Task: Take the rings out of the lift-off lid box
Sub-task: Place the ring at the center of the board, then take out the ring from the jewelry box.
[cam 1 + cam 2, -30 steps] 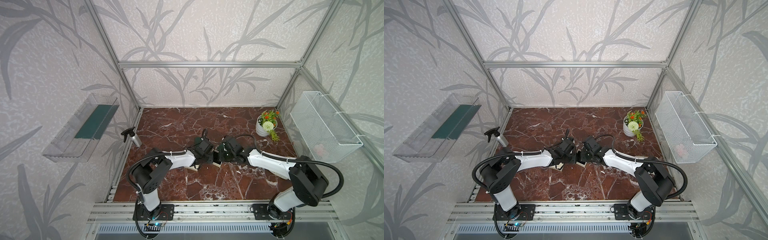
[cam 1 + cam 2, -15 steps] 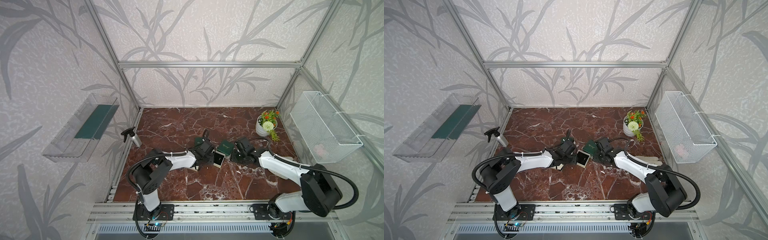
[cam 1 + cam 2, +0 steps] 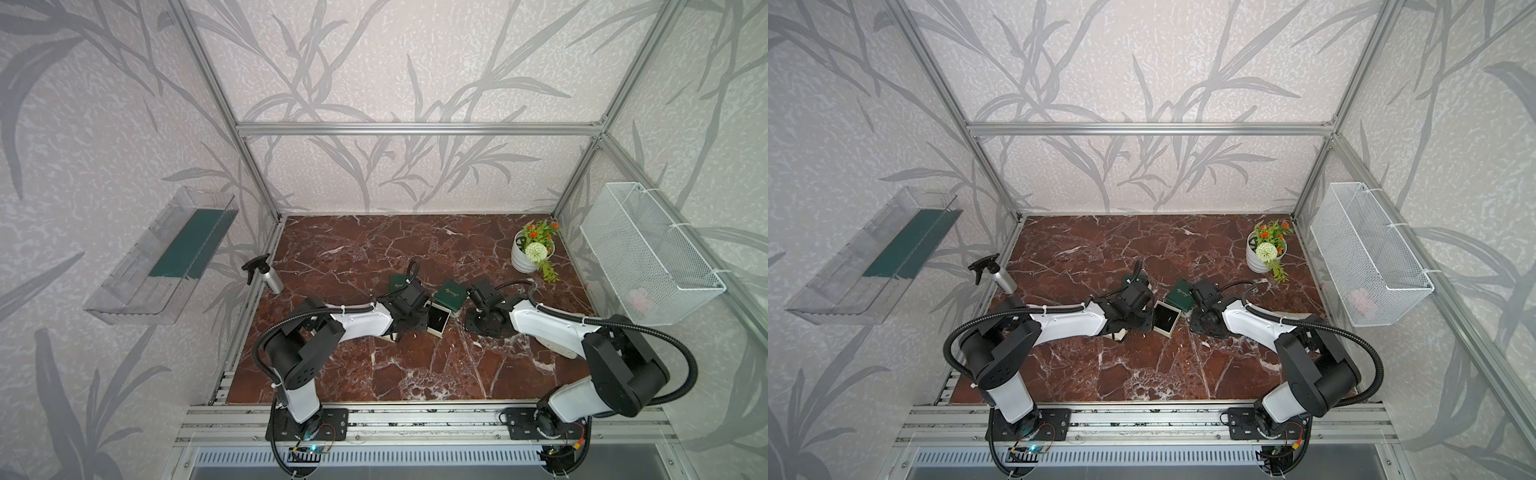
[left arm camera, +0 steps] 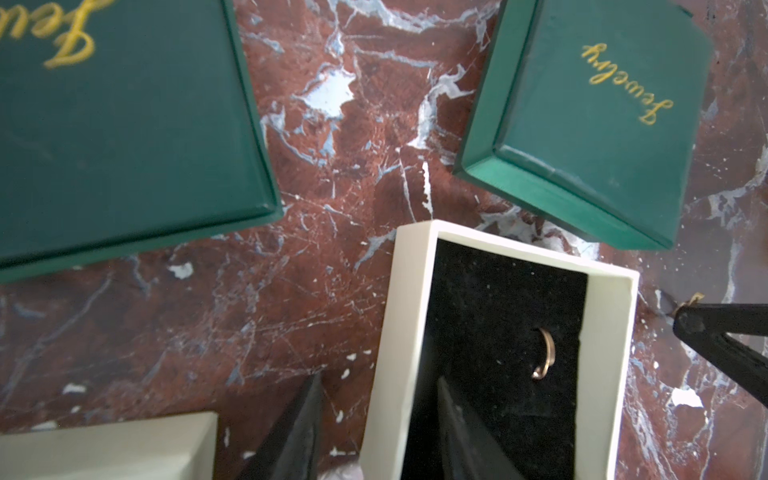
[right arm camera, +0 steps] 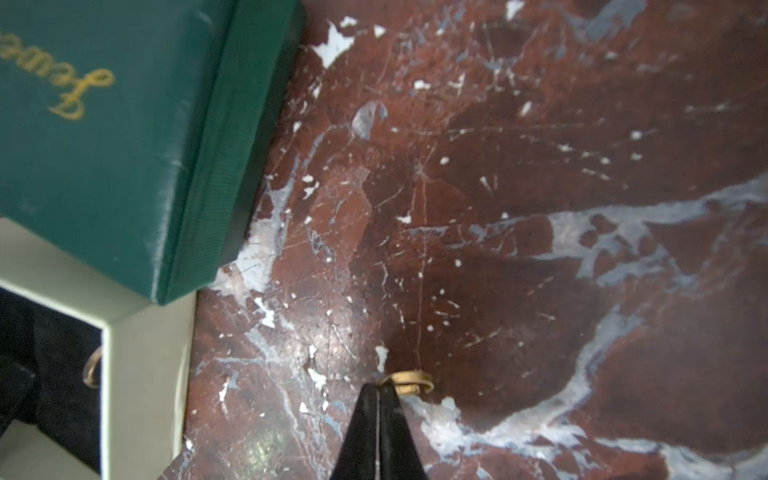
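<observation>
Near box [image 5: 143, 374] — ring [image 5: 411, 377] in right gripper [image 5: 379, 390]

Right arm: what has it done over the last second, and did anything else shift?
The right tool swung from over the open box out to the robot's right and down toward the table, carrying a ring pinched at its tips. The left tool stayed astride the box wall; the box did not move, and a second ring is in it.
</observation>
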{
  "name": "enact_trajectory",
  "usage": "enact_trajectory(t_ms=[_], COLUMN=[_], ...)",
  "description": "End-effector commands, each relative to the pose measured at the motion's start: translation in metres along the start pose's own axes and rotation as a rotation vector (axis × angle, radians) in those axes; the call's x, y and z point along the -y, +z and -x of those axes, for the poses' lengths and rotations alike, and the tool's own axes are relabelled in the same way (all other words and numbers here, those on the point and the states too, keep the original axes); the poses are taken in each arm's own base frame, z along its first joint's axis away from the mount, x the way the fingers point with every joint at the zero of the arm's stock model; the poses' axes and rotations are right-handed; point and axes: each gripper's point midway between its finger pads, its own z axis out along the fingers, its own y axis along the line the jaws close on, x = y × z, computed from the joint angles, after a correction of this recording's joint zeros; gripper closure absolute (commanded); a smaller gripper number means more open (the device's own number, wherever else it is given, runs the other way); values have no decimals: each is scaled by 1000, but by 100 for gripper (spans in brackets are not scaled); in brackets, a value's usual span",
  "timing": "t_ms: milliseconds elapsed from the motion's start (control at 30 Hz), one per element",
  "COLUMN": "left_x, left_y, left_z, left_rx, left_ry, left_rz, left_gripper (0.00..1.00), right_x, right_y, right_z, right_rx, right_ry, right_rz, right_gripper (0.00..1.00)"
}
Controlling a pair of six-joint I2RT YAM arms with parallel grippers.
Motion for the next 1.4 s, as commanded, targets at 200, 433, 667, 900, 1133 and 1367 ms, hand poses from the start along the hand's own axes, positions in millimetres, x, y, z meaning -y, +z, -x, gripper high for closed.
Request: enact_trajectory(t_ms=[200, 433, 667, 900, 1133, 1367], left_x=[-4, -4, -4, -4, -3, -3], left_y=[-7, -9, -7, -8, -7, -8], left_z=[-5, -6, -6, -5, -5, -4], left_rx=[-10, -3, -1, 8, 8, 10], left_ry=[7, 2, -4, -14, -13, -15], left_rz=[21, 14, 12, 8, 6, 6], left_gripper=[56, 56, 56, 56, 56, 56], right_x=[-5, -31, -77, -109, -119, -117], right_y=[-14, -33, -43, -28, -14, -7], right_z=[6, 4, 4, -1, -7, -7], right_rx=[10, 28, 25, -25, -63, -67], right_ry=[-24, -65, -89, -111, -120, -108], right_rz=[-3, 50, 154, 204, 200, 172], right_gripper=[52, 63, 77, 85, 85, 82])
